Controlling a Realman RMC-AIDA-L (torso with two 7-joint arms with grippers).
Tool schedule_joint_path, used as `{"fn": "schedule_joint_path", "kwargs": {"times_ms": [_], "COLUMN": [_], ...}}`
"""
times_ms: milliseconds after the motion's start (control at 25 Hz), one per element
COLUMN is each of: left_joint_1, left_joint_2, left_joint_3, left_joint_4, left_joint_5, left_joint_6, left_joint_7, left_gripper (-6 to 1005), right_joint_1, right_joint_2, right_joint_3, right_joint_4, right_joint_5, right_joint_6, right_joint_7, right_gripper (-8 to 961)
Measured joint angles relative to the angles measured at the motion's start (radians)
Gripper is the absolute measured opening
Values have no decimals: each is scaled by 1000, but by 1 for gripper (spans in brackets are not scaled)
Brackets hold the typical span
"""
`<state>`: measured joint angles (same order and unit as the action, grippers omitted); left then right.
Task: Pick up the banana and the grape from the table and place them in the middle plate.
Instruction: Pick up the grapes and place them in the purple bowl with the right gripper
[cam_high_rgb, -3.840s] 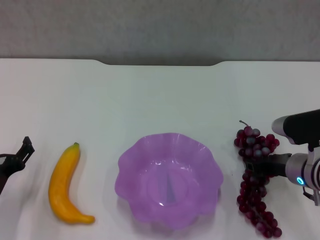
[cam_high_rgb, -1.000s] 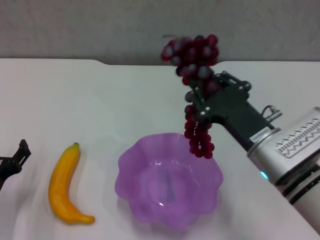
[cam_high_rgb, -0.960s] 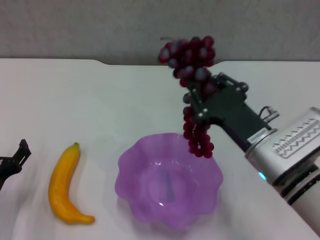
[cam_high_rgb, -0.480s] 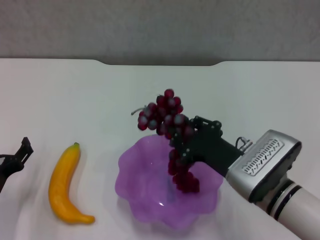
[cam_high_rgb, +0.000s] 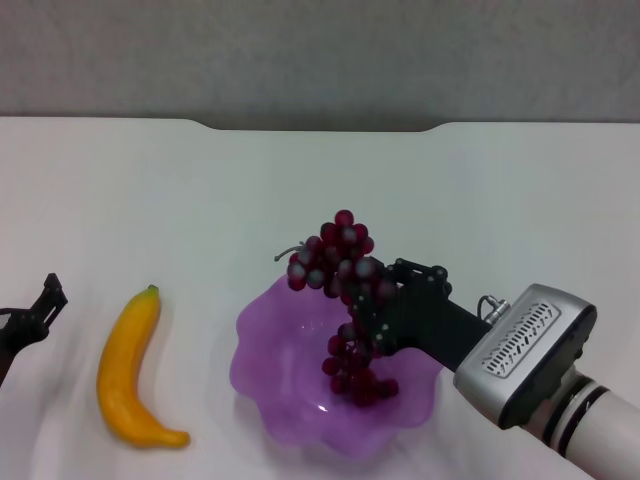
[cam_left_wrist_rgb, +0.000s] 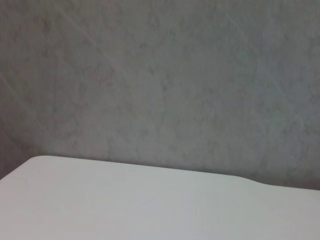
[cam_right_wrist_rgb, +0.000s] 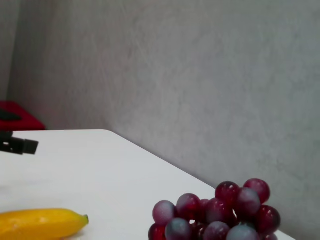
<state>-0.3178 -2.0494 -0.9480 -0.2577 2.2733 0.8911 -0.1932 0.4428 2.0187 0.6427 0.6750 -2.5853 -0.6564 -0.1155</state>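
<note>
The grape (cam_high_rgb: 340, 262) is a dark red bunch, and my right gripper (cam_high_rgb: 372, 310) is shut on its middle. It hangs over the middle plate (cam_high_rgb: 275, 350), a purple scalloped dish, with its lower end down inside the bowl. Its top berries also fill the near corner of the right wrist view, grape (cam_right_wrist_rgb: 220, 212). The yellow-orange banana (cam_high_rgb: 128, 368) lies on the white table (cam_high_rgb: 200, 200) left of the plate, and its stem end shows as banana (cam_right_wrist_rgb: 40, 223). My left gripper (cam_high_rgb: 40, 305) is parked at the far left edge, apart from the banana.
A grey wall runs behind the table's far edge (cam_high_rgb: 320, 128), which has a shallow notch. The left wrist view shows only the table (cam_left_wrist_rgb: 125, 205) and the wall. White tabletop lies beyond and to the right of the plate.
My right gripper went up and to the left with the grape, from the table right of the plate to above the bowl. The bunch's lower end now sits inside the plate. The banana and left arm stayed put.
</note>
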Motion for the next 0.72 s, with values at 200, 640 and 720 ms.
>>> {"fn": "schedule_joint_path", "kwargs": {"times_ms": [200, 640, 720], "left_joint_1": [-4, -6, -6], "left_joint_2": [-1, -2, -1], "left_joint_3": [0, 0, 0], "left_joint_4": [0, 0, 0], "left_joint_5": [0, 0, 0], "left_joint_6": [0, 0, 0], "left_joint_7": [0, 0, -1], "left_gripper": [827, 823, 823], "right_joint_1": [2, 5, 4], "right_joint_2": [1, 3, 3], "right_joint_3": [-33, -60, -53], "right_joint_4": [-64, -110, -111], "right_joint_5": [-6, 4, 9], "right_joint_6": [-91, -199, -198], "right_joint_7": [-11, 0, 1], "right_gripper": [339, 682, 743]}}
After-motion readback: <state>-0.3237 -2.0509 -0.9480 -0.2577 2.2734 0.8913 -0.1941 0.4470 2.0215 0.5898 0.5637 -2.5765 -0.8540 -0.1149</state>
